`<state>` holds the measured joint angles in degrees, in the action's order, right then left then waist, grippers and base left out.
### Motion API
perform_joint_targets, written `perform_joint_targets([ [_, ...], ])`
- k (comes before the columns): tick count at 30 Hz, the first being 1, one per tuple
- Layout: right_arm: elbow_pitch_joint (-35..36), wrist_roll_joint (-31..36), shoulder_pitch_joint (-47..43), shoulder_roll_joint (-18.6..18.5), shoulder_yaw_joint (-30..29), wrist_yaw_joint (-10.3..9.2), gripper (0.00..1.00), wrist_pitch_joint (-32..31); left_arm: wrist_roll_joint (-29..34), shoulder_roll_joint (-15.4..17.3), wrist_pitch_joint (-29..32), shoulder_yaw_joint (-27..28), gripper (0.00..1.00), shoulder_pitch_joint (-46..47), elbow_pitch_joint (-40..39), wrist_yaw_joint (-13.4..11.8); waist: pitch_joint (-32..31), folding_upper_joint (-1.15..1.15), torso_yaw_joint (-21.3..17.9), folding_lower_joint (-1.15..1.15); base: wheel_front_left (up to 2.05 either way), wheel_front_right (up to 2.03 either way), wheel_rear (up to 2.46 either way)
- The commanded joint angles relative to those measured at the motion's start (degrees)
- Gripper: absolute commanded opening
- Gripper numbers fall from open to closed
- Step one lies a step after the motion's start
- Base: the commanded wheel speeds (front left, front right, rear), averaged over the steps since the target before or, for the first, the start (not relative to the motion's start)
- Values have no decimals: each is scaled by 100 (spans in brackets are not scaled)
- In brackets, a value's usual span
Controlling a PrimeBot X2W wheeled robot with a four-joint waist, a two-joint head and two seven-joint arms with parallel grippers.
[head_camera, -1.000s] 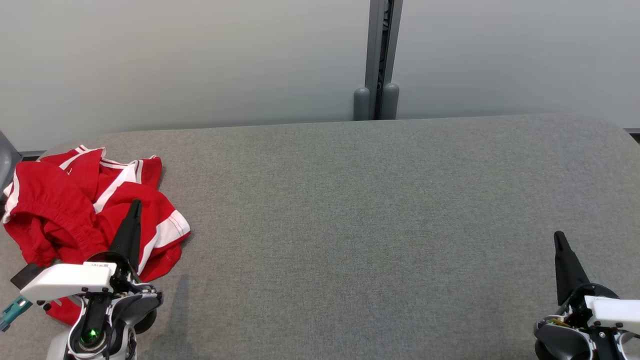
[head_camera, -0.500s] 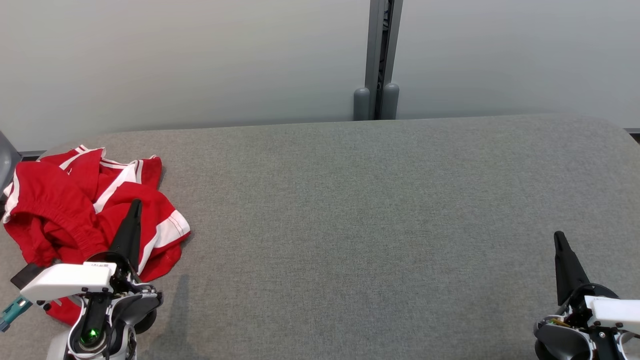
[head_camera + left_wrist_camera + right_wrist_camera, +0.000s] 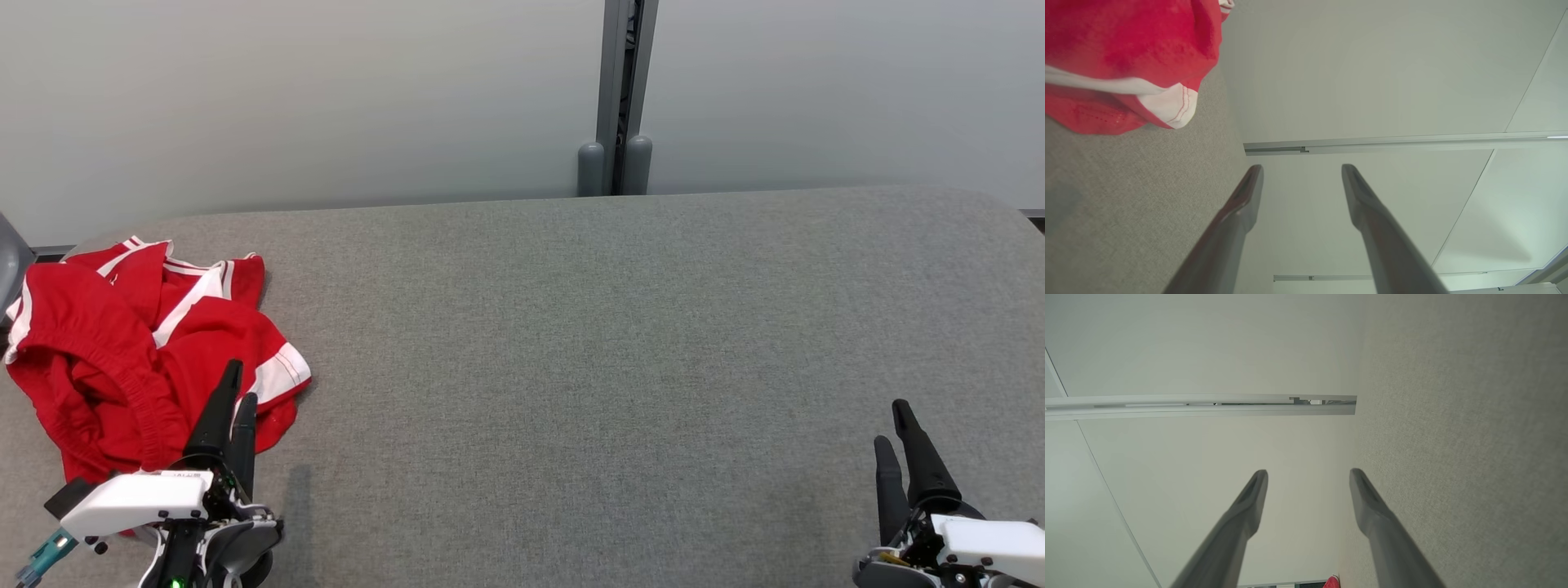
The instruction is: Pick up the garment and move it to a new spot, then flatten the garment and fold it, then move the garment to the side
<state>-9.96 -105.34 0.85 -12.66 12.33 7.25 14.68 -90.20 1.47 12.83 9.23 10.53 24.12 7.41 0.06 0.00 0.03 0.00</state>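
Head view, opening stage of the task. The garment [image 3: 122, 343], red with white stripes and hem bands, lies crumpled against the left edge of the grey counter [image 3: 571, 367], towards its far-left corner. It has not yet been lifted, flattened or folded.

The left hand [image 3: 242, 382] stands at the near-left corner with its fingers spread. Its tips point over the near-right hem of the cloth and pinch nothing. In the left wrist view the white hem band lies just beside the fingers, apart from them. This pose is probably a readiness to close on that hem, as this hand is the nearer one.

The right hand [image 3: 889, 423] is at the near-right corner, well apart from the garment. Its fingers are likewise spread and hold nothing. It likely waits there to keep the bare middle of the counter free as the new spot.

Compared with one second ago, each hand showed as a single dark point, fingers pressed together. Both have since parted and drawn back a little towards the near edge. The left tips then reached further over the cloth. The garment itself lies where it did, and the camera has not shifted.
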Motion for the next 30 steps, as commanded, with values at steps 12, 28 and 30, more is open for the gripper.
perform_joint_targets([
  [12, 315, 270, 200, 107, -113, 19, 100, -122, 168, 87, -459, -193, 100, 20, -485, 2, 5, 0, 5, 0, 0, 0, 0],
  [28, 602, 1771, 346, 70, 19, 23, 100, 16, 1484, 105, -977, -333, 100, -72, -893, 4, 19, 0, 5, 0, 0, 0, 0],
  [30, 617, 2018, 368, 50, 52, 23, 100, 17, 1618, 107, -1037, -340, 100, -82, -941, 4, 22, 0, 6, 0, 0, 0, 0],
])
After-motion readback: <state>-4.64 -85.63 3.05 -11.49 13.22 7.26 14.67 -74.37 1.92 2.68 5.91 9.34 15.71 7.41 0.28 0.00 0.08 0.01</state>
